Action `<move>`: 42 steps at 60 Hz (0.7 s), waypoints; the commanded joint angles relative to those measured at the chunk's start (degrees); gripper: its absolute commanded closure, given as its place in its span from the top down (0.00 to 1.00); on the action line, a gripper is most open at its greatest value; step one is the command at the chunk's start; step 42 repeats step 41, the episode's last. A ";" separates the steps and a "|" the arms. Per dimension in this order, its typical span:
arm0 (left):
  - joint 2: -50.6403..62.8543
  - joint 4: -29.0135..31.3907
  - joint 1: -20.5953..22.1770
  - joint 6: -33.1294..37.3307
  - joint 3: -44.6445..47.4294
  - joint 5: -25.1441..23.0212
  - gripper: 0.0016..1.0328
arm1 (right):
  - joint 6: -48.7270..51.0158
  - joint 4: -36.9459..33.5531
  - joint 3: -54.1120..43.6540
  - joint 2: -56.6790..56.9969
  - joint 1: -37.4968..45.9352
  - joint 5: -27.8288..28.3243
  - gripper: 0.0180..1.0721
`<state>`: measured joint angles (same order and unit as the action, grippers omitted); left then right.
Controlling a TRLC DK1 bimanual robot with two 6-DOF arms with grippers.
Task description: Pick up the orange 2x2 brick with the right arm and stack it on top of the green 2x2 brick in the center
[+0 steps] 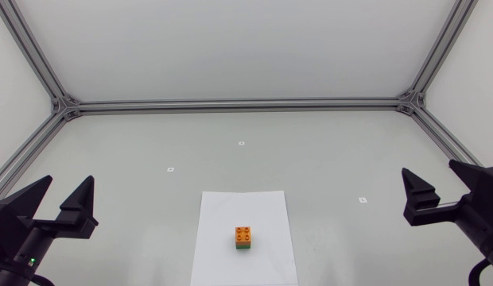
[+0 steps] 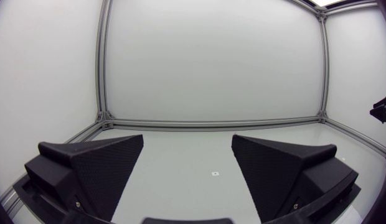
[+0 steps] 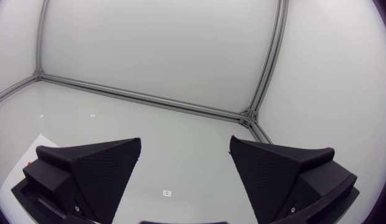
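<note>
Left and right jaws stand open, empty; orange brick (image 1: pixel 243 233) sits atop green brick (image 1: pixel 243 247) on white sheet (image 1: pixel 219 230).

White paper sheet (image 1: pixel 223 214) on the grey table (image 1: pixel 326 151)

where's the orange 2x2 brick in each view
Head view: the orange 2x2 brick sits stacked on the green 2x2 brick, on the white paper sheet in the near middle of the table.
Left wrist view: not in it.
Right wrist view: only a small orange edge of the brick shows, on the corner of the sheet, beside the right tool.
Shared landmark: the white paper sheet, seen in the head and right wrist views.
</note>
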<state>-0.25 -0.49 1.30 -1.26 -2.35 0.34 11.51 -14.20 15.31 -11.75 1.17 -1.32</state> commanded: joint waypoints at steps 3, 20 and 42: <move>-0.45 0.84 -0.16 0.73 2.35 -0.25 0.96 | -3.99 3.37 -4.24 2.90 -0.59 0.43 0.96; -0.45 0.84 -0.16 0.73 2.35 -0.25 0.96 | -9.79 11.72 -12.78 9.73 -1.04 1.12 0.96; -0.45 0.84 -0.16 0.73 2.35 -0.25 0.96 | -11.51 14.20 -15.31 11.75 -1.17 1.32 0.96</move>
